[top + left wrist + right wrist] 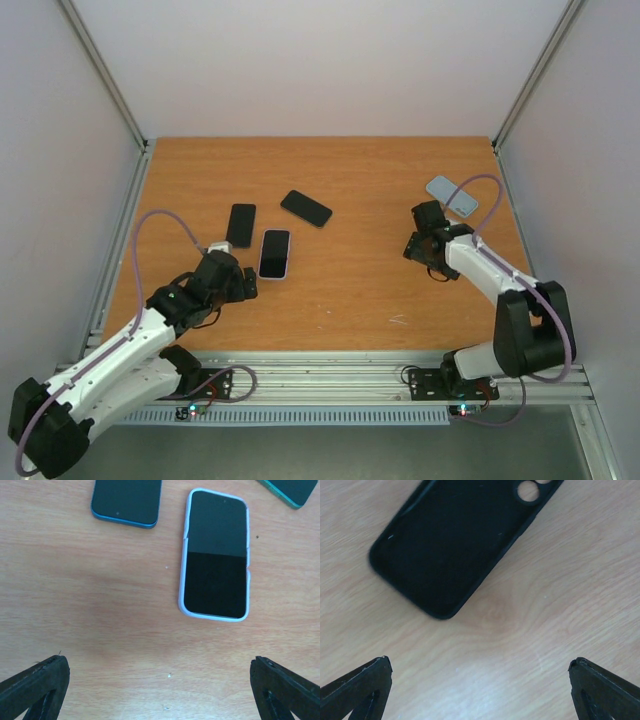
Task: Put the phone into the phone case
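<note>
A phone with a dark screen sits in a lilac case (215,555) flat on the wooden table (100,605), also seen in the top view (274,253). My left gripper (160,692) is open and empty, just short of its near end; in the top view the gripper (240,283) is down-left of it. An empty black phone case (455,540) lies open side up just ahead of my right gripper (480,692), which is open and empty. In the top view my right gripper (422,240) mostly hides that case.
A black phone with a blue edge (127,502) (241,224) lies left of the lilac one. A dark phone with a teal edge (292,490) (306,208) lies beyond it. A flat light blue case-like item (452,196) lies at the far right. Metal rails (330,378) line the near edge.
</note>
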You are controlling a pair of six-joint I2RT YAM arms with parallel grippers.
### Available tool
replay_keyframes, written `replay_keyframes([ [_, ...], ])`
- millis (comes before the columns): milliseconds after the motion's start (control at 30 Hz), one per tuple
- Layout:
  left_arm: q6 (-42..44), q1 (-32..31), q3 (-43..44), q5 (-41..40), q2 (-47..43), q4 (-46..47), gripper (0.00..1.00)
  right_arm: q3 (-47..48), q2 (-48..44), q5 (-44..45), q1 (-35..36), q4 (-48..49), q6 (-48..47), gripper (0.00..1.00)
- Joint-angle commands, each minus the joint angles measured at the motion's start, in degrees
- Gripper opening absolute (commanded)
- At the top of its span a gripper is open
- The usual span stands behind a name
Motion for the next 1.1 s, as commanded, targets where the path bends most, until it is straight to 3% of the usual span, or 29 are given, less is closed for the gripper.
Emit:
replay_keyframes([
  [0,1.53,0.13,-2.38,-1.87,-1.33,2.71,0.99,3.06,5.16,-4.22,-5.86,2.28,2.78,0.96],
  [200,1.02,0.17,-3.05,-3.67,-3.59,1.52,0.99,6.5,12.24,-6.79,-11.01,3.78,3.94,0.88],
  [600,0.92,0.2,-3.35,-4.57,-5.2,1.05,0.99,11.47,21.3,-7.24,-12.75,2.28,5.62,0.72],
  [767,0.79,0.18,-3.4,-4.98,-5.62,0.82,0.99,11.56,22.21,-7.74,-12.79,2.15,6.44,0.61],
  [1067,0.66,0.15,-3.43,-5.36,-6.06,0.41,0.99,11.06,22.67,-8.68,-12.81,1.22,7.67,0.33],
])
